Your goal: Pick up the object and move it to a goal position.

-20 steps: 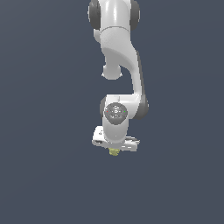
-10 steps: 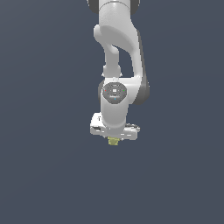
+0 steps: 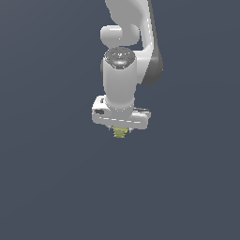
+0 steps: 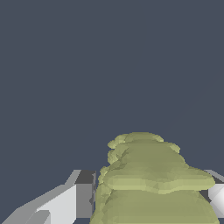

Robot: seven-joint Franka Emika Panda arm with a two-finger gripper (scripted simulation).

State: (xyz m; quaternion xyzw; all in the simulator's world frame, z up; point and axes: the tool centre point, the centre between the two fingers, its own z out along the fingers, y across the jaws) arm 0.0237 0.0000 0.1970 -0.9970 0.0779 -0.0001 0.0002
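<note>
Gripper is clamped on the ridged yellow-green object, held aloft under the palm; arm has been raised and swung since a second ago, so transport looks underway

Just plain dark grey-blue backdrop, no props.

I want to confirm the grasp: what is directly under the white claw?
The yellow-green ridged object pokes out beneath the claw, tapering downward. Its upper part is covered by the claw body. Below it only plain dark background shows.
</note>
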